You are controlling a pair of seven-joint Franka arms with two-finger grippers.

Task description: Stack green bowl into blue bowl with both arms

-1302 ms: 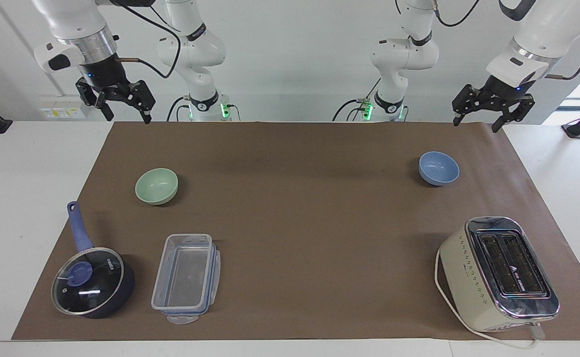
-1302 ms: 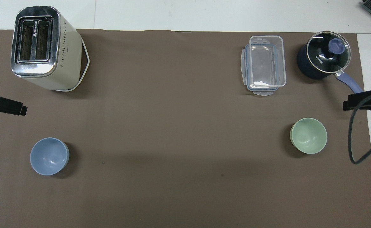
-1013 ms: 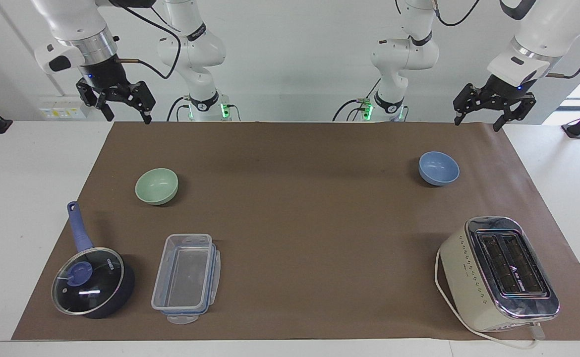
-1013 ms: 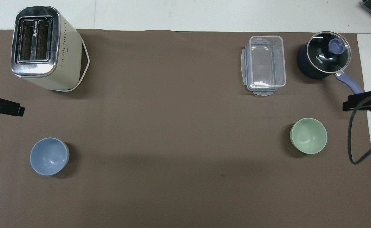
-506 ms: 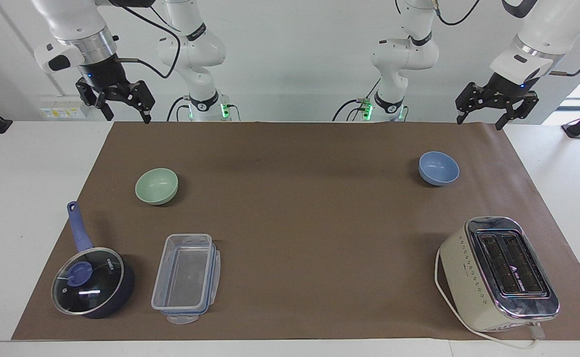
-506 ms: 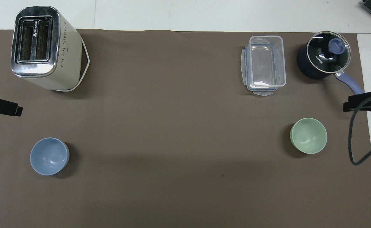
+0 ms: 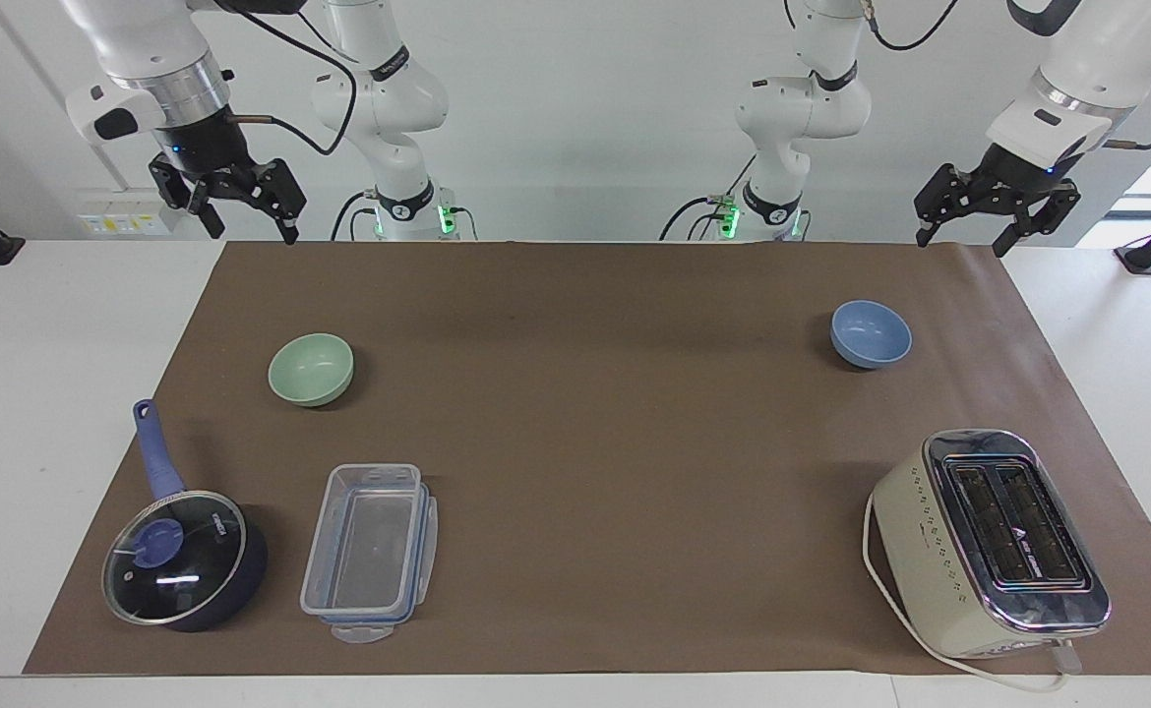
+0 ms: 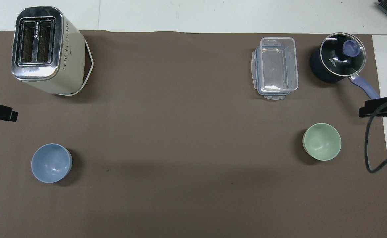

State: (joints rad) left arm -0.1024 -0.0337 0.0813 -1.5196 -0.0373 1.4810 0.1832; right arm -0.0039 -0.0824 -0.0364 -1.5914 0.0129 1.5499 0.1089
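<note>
The green bowl stands upright and empty on the brown mat, toward the right arm's end. The blue bowl stands upright and empty toward the left arm's end. My right gripper hangs open and empty, high over the mat's side edge, a short way from the green bowl. My left gripper hangs open and empty, high over the mat's other side edge, apart from the blue bowl. One of its fingers shows at the overhead view's edge.
A cream toaster stands farther from the robots than the blue bowl. A clear lidless food box and a dark blue glass-lidded saucepan stand farther out than the green bowl. A black cable hangs from the right wrist.
My left gripper has drifted a little outward toward the left arm's end of the table. The right gripper and both bowls have hardly moved.
</note>
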